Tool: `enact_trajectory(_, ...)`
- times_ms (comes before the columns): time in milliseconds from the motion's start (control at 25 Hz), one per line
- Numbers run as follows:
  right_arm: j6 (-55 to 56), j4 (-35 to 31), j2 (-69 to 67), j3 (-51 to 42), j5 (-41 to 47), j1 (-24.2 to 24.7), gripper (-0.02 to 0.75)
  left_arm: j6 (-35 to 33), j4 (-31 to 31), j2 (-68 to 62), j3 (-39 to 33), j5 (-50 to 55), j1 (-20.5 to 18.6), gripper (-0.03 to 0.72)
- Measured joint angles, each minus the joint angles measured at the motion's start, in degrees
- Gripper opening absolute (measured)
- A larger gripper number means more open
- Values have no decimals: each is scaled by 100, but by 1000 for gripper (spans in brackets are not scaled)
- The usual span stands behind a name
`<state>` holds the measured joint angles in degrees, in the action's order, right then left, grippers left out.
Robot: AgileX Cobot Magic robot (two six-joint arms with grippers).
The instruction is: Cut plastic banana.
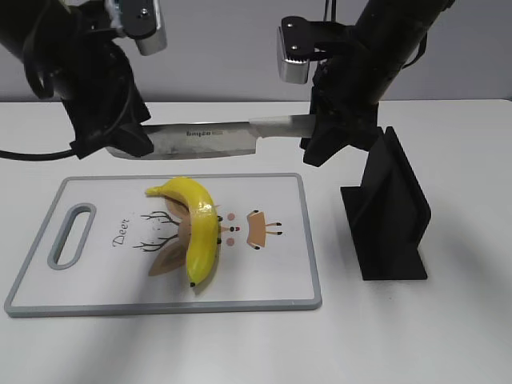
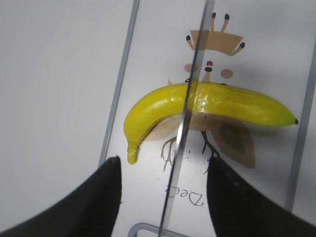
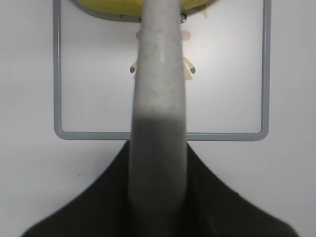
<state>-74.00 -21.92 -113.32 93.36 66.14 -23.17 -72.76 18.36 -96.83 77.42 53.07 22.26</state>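
Observation:
A yellow plastic banana lies whole on a white cutting board with a grey rim and a deer print. A steel knife hangs level above the board's far edge, not touching the banana. My right gripper is shut on the knife's handle. My left gripper is at the blade's tip end. In the left wrist view its jaws stand apart on either side of the thin blade, which crosses over the banana.
A black knife stand sits on the white table right of the board. The board's handle slot is at its left end. A black cable trails at the far left.

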Motion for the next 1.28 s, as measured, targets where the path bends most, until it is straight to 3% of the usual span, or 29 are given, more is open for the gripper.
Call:
enact_trajectory(160, -10, -16, 0, 0, -6, 0, 168, -5, -2, -146, 13, -42, 0, 485)
enact_trajectory(240, -10, -68, 0, 0, -6, 0, 168, 57, -2, -158, 13, -17, 0, 375)
enact_trajectory(320, -10, -137, 0, 0, -6, 0, 168, 86, 4, -158, 20, 103, 0, 162)
enact_trajectory(360, -18, -170, 0, 0, -6, 0, 168, 92, -1, -158, 20, 137, 0, 92)
enact_trajectory(440, -98, -181, 0, 0, -12, 0, 168, 66, -7, -158, 20, 212, 0, 24)
enact_trajectory(680, -140, -187, -41, 2, -16, 0, 169, 104, 6, -158, -165, -3, 0, 0)
enact_trajectory(1000, -267, -163, -1069, 8, -528, 0, 179, 98, 80, -921, -1070, -1593, 9, 0)
enact_trajectory(1280, -242, -120, -1675, 132, -540, 29, 186, 33, 119, -1693, -980, -1873, 9, 0)
